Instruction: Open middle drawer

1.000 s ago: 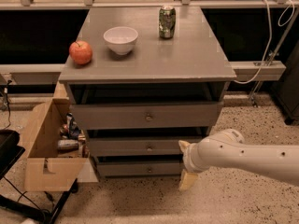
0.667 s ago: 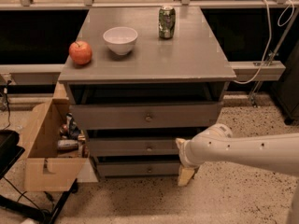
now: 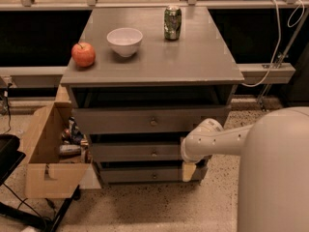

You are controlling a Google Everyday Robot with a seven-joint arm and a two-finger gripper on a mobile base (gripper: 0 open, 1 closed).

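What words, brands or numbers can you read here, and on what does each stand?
Green can: print too blurred to read.
Items in the cardboard box: labels too blurred to read.
Hand, in front of the middle drawer's right end: no text.

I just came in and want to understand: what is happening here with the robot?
The robot's arm reaches in from the right toward a grey cabinet of three drawers. Its gripper hangs low at the right end of the drawer fronts, level with the middle drawer, away from that drawer's knob at the centre. An apple, a bowl and a can stand on top.
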